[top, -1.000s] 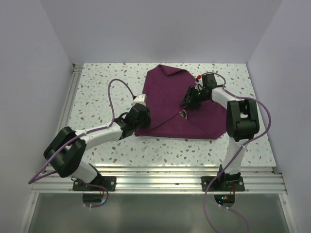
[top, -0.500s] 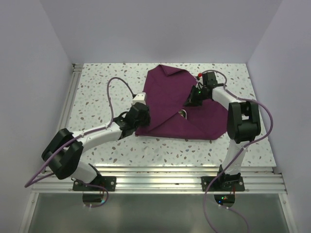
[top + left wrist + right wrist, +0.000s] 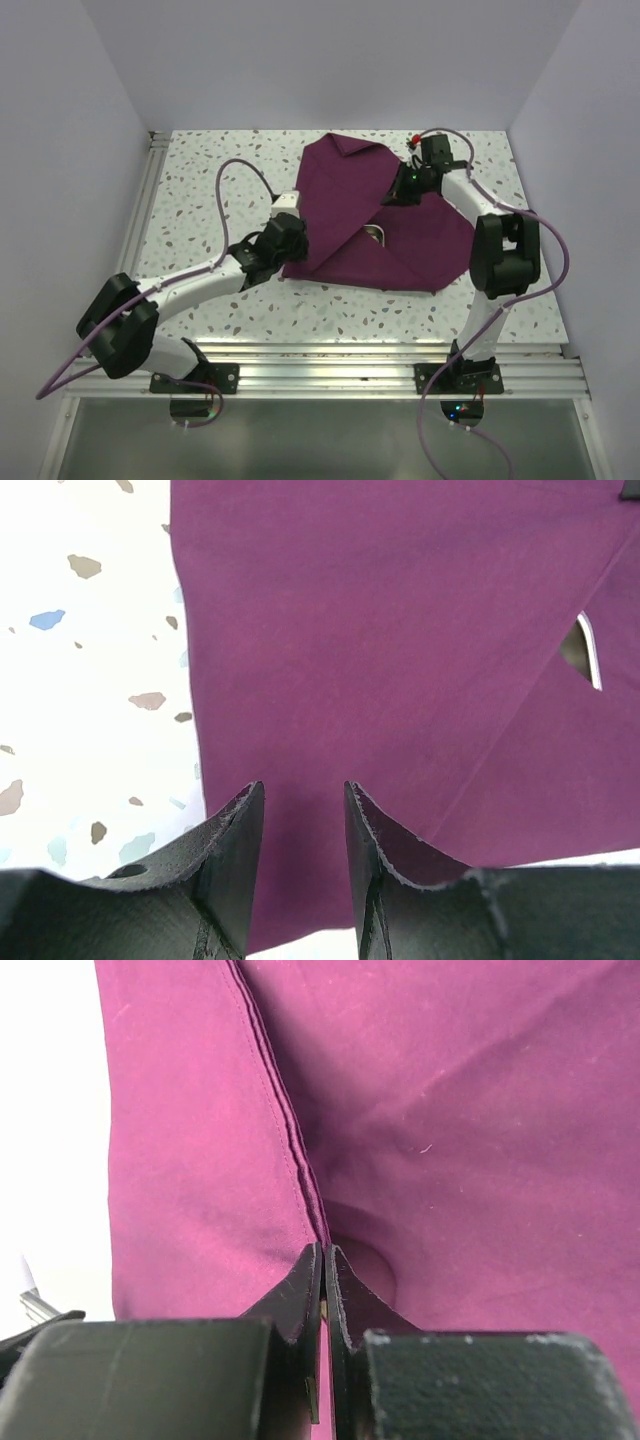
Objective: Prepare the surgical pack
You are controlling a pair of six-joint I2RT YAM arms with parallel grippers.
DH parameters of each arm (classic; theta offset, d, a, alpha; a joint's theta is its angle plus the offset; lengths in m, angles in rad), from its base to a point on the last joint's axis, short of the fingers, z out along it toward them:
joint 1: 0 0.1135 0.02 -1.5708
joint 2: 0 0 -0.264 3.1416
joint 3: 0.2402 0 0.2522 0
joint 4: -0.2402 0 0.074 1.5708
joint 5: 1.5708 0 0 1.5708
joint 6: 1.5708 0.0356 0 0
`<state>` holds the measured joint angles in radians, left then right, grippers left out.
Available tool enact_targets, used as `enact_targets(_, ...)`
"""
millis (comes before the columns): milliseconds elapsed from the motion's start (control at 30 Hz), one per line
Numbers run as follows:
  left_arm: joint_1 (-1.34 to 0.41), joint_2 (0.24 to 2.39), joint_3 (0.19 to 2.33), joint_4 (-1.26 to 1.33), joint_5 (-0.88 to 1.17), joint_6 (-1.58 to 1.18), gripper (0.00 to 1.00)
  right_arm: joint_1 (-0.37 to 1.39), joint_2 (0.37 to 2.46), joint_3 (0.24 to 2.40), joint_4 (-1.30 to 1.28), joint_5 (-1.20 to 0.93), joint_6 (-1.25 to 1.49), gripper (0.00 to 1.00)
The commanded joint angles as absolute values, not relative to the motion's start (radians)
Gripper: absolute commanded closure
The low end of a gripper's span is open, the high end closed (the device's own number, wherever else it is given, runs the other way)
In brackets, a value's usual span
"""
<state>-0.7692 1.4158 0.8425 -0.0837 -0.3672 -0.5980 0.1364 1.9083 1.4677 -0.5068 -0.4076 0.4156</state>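
Right gripper (image 3: 324, 1265) clenched on a folded hem of the surgical pack (image 3: 345, 190), fingers nearly meeting. Left gripper (image 3: 301, 810) stands narrowly open over the pack's left edge, grasping nothing. Pack lies on speckled table (image 3: 200, 190), pale walls (image 3: 330, 60) around.

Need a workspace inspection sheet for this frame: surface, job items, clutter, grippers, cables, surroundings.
Surface: speckled table.
Job's things: surgical pack, partly folded with flaps overlapping; a shiny item shows through a gap.
Clutter: nothing seen.
Grippers: left gripper open over the pack's left edge; right gripper shut on a fold.
Cables: purple cables loop off both arms.
Surroundings: plain walls on three sides; aluminium rail at the near edge.
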Motion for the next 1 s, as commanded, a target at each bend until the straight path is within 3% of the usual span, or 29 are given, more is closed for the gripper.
enact_targets(0, -0.775, 1.379, 0.810, -0.086, -0.374, -0.592, 0.59, 0.120, 1.893, 1.517, -0.525, -0.371, 0.397, 1.00)
enact_targets(567, -0.764, 1.506, 0.842, -0.147, -0.417, -0.627, 0.51, 0.087, 1.996, 1.500, -0.489, -0.373, 0.397, 1.00)
enact_targets(700, -0.761, 1.540, 0.841, -0.138, -0.385, -0.637, 0.52, 0.081, 2.005, 1.487, -0.480, -0.364, 0.402, 1.00)
enact_targets(733, -0.761, 1.552, 0.841, -0.134, -0.380, -0.643, 0.57, 0.080, 1.999, 1.480, -0.477, -0.359, 0.402, 1.00)
enact_targets(833, -0.762, 1.552, 0.822, -0.121, -0.377, -0.660, 0.68, 0.061, 1.971, 1.435, -0.450, -0.353, 0.428, 0.86)
enact_targets(967, -0.767, 1.520, 0.761, -0.077, -0.385, -0.681, 0.69, 0.017, 1.837, 1.347, -0.413, -0.282, 0.460, 0.73)
